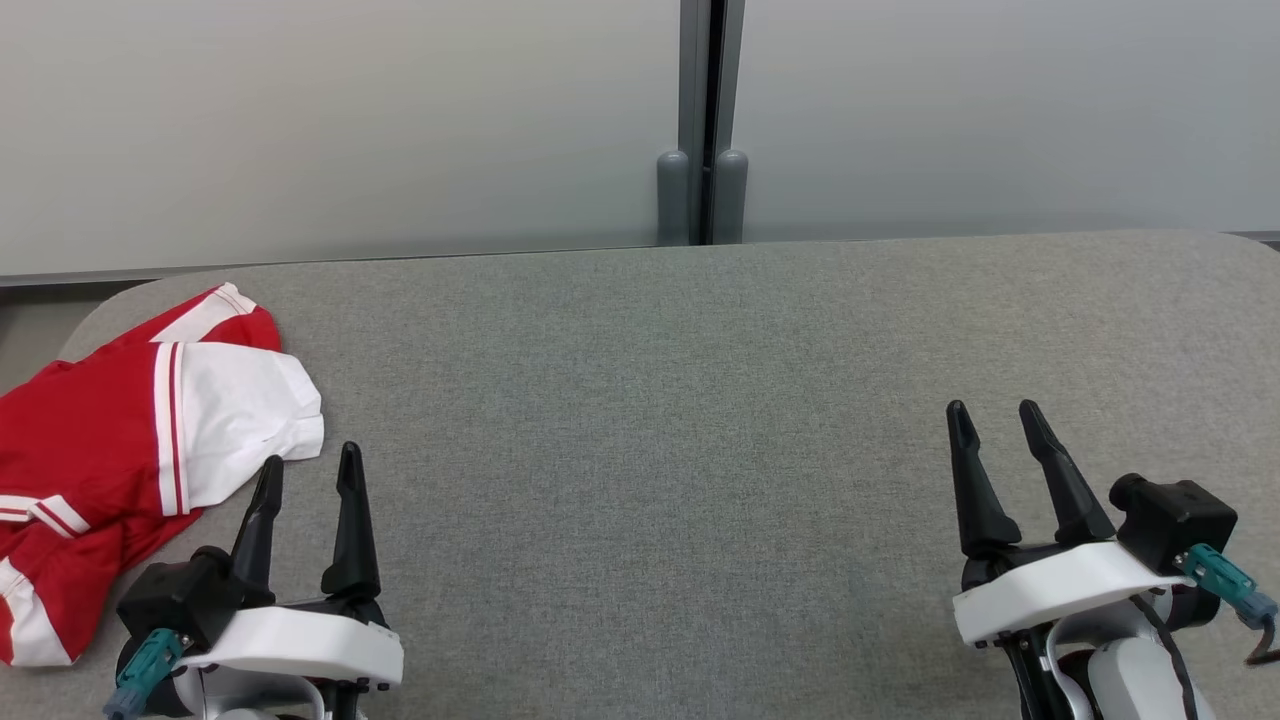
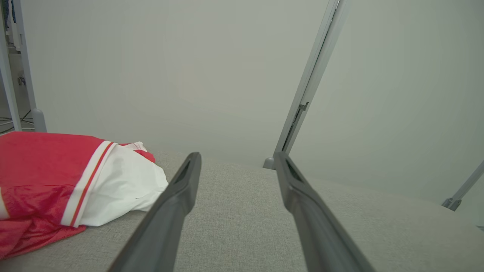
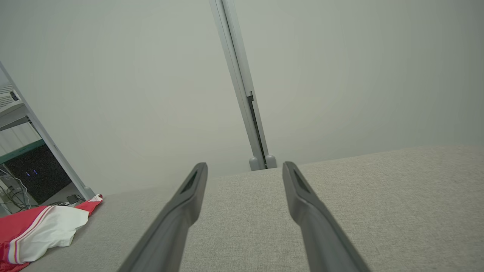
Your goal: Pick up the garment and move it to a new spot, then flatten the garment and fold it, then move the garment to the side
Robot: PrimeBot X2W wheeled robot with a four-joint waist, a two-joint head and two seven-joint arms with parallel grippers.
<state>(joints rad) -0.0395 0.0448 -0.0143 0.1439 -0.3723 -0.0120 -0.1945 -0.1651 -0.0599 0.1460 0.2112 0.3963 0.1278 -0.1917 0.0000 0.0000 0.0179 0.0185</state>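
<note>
**Both tools wide, garment bunched at left side of worktop**

The garment (image 1: 100, 440) is red & white w/ thin stripes where the two colours meet. It lies in a messy heap on the far left of the gray worktop (image 1: 650, 420), not flat and not folded. A white part w/ a few wrinkles sticks out toward the middle. The red part runs off the left side of the head view, so can't tell if it hangs over the edge.

The left tool (image 1: 310, 455) is at the bottom left, fingers wide apart, nothing btwn them. Its left finger tip looks very near the white part of the garment in the head view, but is well above it. It doesn't touch. From the left wrist cam the garment (image 2: 45, 170) sits to the left of that finger, and bare gray worktop shows btwn the two fingers.

The right tool (image 1: 993, 406) is at the bottom right, well apart from the garment. Fingers wide too, holding nothing, w/ bare worktop under them. From the right wrist cam the garment (image 3: 41, 226) is small, down in the far left corner.

Behind the worktop is a pale wall (image 1: 350, 130) w/ a gray post (image 1: 702, 130) in the middle.
</note>
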